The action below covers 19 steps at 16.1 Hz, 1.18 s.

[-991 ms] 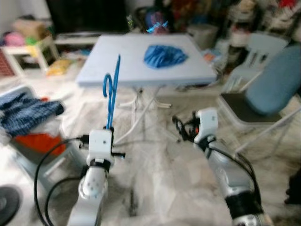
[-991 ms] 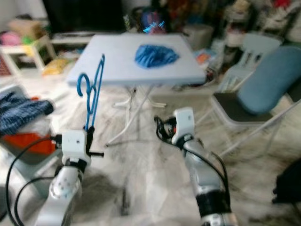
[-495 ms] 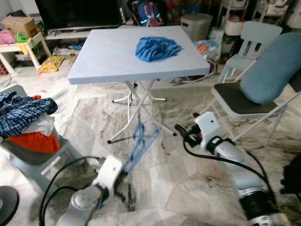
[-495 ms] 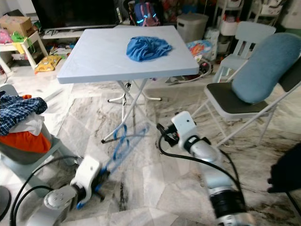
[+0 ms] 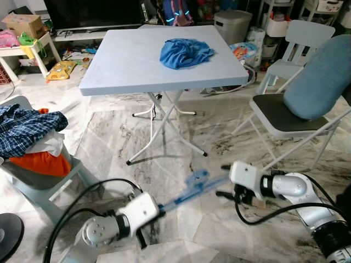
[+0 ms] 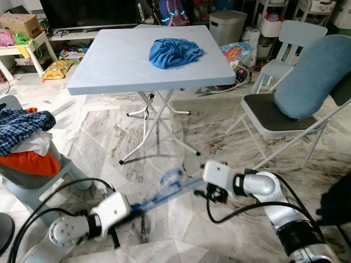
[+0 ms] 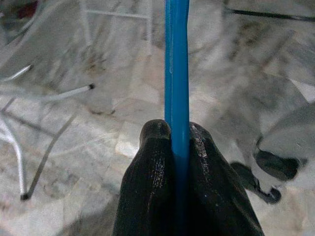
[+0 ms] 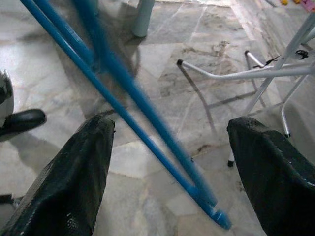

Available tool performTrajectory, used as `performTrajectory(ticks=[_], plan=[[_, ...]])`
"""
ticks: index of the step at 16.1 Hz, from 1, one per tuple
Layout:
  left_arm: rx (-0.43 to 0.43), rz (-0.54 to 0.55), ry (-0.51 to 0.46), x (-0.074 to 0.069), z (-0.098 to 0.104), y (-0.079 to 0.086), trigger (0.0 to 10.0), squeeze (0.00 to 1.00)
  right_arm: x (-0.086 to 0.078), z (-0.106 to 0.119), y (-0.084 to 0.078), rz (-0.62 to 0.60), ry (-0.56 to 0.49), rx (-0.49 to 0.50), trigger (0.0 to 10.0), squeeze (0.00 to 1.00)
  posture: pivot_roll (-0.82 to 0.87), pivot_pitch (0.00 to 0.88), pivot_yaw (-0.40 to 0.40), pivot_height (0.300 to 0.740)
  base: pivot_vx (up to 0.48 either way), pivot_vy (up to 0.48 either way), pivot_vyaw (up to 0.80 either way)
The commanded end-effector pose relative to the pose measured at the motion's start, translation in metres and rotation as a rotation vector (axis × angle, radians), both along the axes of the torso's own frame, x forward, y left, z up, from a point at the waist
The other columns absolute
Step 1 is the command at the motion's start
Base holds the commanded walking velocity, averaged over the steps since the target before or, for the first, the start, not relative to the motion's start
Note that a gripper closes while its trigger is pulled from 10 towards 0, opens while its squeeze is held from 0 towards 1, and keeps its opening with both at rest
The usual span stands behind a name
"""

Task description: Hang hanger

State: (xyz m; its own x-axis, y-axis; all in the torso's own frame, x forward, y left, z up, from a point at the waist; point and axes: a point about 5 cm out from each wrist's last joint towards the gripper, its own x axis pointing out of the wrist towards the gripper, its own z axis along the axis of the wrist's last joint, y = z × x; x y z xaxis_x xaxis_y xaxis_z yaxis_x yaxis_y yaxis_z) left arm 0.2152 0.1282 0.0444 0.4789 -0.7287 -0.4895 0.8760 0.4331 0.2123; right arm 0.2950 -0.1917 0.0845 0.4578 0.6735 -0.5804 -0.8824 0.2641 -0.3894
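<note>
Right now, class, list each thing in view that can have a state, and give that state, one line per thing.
Blue plastic hanger: clamped in the left gripper, held low over the floor, blurred.
Left gripper: shut on the hanger.
Right gripper: open, fingers apart around the hanger's bars.
Blue cloth: crumpled on the table.
White folding table: unfolded, standing.

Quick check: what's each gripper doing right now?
Left gripper: closed on the blue hanger.
Right gripper: open, holding nothing; the hanger passes between its fingers.
</note>
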Motion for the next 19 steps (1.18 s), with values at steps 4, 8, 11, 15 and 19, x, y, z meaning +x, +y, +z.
performTrajectory(ticks=[4,8,11,15,19], plan=[[0.015,-0.118,-0.071,-0.004,0.001,-0.011,10.0,0.00,0.002,0.004,0.009,0.133,0.029,-0.052,10.0,0.00,-0.03,0.000,0.018,0.740,0.000,0.000,0.00],[0.020,-0.142,-0.082,-0.003,-0.001,-0.011,10.0,0.00,0.004,0.002,0.007,0.179,0.055,-0.114,0.0,0.00,-0.03,0.000,0.020,0.740,0.000,0.000,0.00],[0.031,-0.156,-0.095,-0.002,-0.003,-0.011,10.0,0.00,0.006,0.007,0.008,0.234,0.078,-0.167,0.0,0.00,-0.04,0.000,0.019,0.740,0.000,0.000,0.00],[0.035,-0.168,-0.103,0.000,-0.004,-0.012,10.0,0.00,0.006,0.005,0.000,0.275,0.099,-0.271,0.0,0.00,-0.04,0.000,0.019,0.740,0.000,0.000,0.00],[0.031,-0.173,-0.106,0.001,-0.006,-0.013,10.0,0.00,0.004,0.002,-0.006,0.314,0.112,-0.344,0.0,0.00,-0.04,0.000,0.020,0.740,0.000,0.000,0.00]])
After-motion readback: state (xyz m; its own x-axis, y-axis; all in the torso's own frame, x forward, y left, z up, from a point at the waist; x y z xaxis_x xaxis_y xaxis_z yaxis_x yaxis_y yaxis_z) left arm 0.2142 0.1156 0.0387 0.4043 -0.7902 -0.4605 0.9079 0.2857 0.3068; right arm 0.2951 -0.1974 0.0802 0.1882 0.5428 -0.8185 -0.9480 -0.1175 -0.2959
